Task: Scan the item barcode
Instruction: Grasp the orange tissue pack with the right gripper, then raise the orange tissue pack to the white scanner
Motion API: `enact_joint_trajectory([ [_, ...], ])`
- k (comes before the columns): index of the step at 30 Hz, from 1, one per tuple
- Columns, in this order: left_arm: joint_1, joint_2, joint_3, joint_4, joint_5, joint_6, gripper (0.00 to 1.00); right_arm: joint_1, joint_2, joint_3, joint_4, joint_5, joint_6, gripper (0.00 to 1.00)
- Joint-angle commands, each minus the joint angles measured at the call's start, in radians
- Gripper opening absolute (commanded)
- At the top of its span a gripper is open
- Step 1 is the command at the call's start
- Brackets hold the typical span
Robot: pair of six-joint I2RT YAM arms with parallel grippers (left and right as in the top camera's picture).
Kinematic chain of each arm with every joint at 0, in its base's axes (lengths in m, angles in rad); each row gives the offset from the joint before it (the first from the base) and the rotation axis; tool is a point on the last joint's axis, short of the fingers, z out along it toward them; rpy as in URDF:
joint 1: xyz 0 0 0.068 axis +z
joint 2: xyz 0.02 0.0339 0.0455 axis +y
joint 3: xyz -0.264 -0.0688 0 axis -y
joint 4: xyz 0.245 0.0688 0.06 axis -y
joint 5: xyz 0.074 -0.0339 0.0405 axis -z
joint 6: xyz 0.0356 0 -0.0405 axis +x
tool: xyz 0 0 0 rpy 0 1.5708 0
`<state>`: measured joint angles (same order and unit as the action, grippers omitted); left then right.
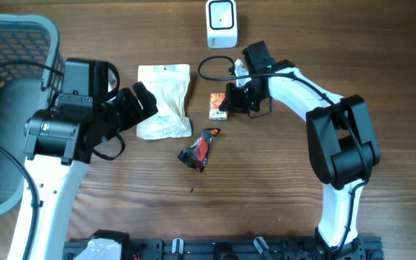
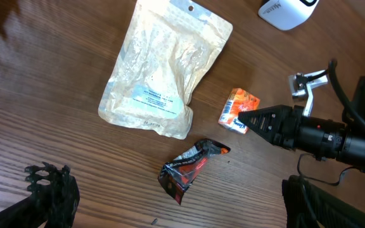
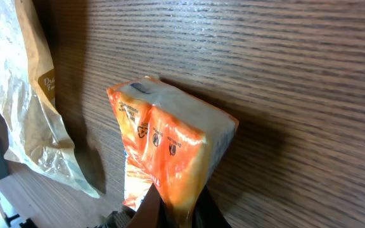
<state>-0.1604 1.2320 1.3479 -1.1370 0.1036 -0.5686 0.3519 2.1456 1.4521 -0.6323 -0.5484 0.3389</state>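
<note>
Overhead: right pincer [image 1: 230,100] clamped on orange packet [image 1: 217,105], mid-worktop [image 1: 280,202], near white scanner [image 1: 221,23]. Left pincer [image 1: 146,101] spread wide, empty, over pale pouch [image 1: 163,101].
Left wrist: shows packet's white printed end, lost from above.
Right wrist: fingers [image 3: 176,212] pinch packet's lower edge; lifted or resting, cannot tell; no barcode seen.
Judgement: find coded face, turn it squarely to scanner, grip clear of code.

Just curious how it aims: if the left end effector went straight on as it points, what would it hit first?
Probably the white pouch, lying just ahead of the open left end effector, though the effector is still well above the table.
</note>
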Motion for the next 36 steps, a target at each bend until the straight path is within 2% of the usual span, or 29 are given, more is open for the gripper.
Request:
enact_joint_trajectory([
  [1,0.005,-0.002,0.009,0.002,0.011,0.014,1.00,-0.032,-0.030,0.074,-0.041,0.058,-0.010,0.05],
  [7,0.005,-0.002,0.009,0.002,0.011,0.015,1.00,-0.064,-0.128,0.224,-0.142,0.058,-0.224,0.04],
  [9,0.005,-0.002,0.009,0.002,0.011,0.014,1.00,-0.064,-0.161,0.233,-0.147,0.041,-0.243,0.05],
  [11,0.005,-0.002,0.009,0.002,0.011,0.014,1.00,-0.064,-0.181,0.233,-0.156,-0.044,-0.280,0.05],
  [16,0.005,-0.002,0.009,0.002,0.011,0.014,1.00,-0.064,-0.186,0.233,-0.211,-0.402,-0.439,0.05],
  [18,0.005,-0.002,0.009,0.002,0.011,0.014,1.00,-0.064,-0.186,0.233,-0.222,-0.467,-0.461,0.05],
  [24,0.005,-0.002,0.009,0.002,0.011,0.014,1.00,-0.064,-0.186,0.233,-0.219,-0.451,-0.454,0.05],
  [27,0.005,-0.002,0.009,0.002,0.011,0.014,1.00,-0.064,-0.186,0.233,-0.192,-0.193,-0.275,0.05],
  [29,0.005,-0.002,0.009,0.002,0.011,0.014,1.00,-0.062,-0.186,0.233,-0.162,0.106,-0.176,0.05],
  [33,0.005,-0.002,0.009,0.002,0.011,0.014,1.00,-0.051,-0.186,0.238,-0.074,0.504,-0.163,0.05],
  [36,0.005,-0.002,0.009,0.002,0.011,0.014,1.00,-0.030,-0.186,0.238,0.090,0.795,-0.202,0.05],
])
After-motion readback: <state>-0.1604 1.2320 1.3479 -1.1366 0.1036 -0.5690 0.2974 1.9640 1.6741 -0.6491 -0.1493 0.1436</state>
